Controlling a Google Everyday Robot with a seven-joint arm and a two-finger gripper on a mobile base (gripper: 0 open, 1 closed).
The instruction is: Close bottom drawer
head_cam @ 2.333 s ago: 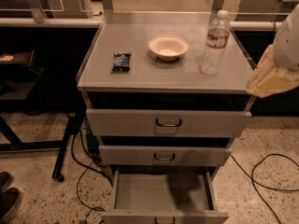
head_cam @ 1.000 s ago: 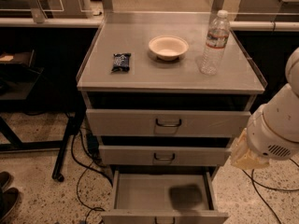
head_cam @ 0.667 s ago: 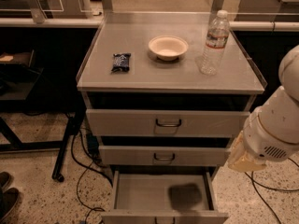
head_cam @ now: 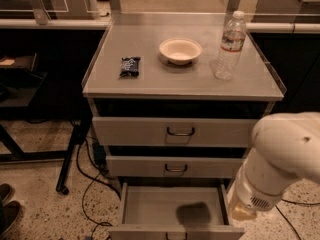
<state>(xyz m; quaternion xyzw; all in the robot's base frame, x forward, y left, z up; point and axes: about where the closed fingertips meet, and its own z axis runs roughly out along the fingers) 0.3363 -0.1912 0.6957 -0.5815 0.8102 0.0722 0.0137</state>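
Over the last couple of secs the arm (head_cam: 282, 154) had swung down from up by the cabinet top (head_cam: 150, 86) on the RH side. It passed the level of the mid drawer (head_cam: 145, 167) and dropped lower again, drifting in toward the cabinet. Its gripper (head_cam: 242, 213) now hung low, just beside the right wall of the bottom drawer (head_cam: 150, 206), near the front corner. The arm's bulk hid most of it from where I stood, but it was pressed together; I couldn't tell whether it touched the drawer yet.

The btm drawer itself hadn't budged. It was pulled well out w/ its inside bare apart from a dark shadow, and the front panel sat at the very lower edge of what I could see. The top drawer (head_cam: 130, 131) and the mid one sat further in. The bowl (head_cam: 180, 50), water bottle (head_cam: 230, 46) and dark snack packet (head_cam: 130, 66) on top were undisturbed.

So my read was approach nearly done, closing not started. The gripper prob. needed to get round in front of the panel, then push straight in.
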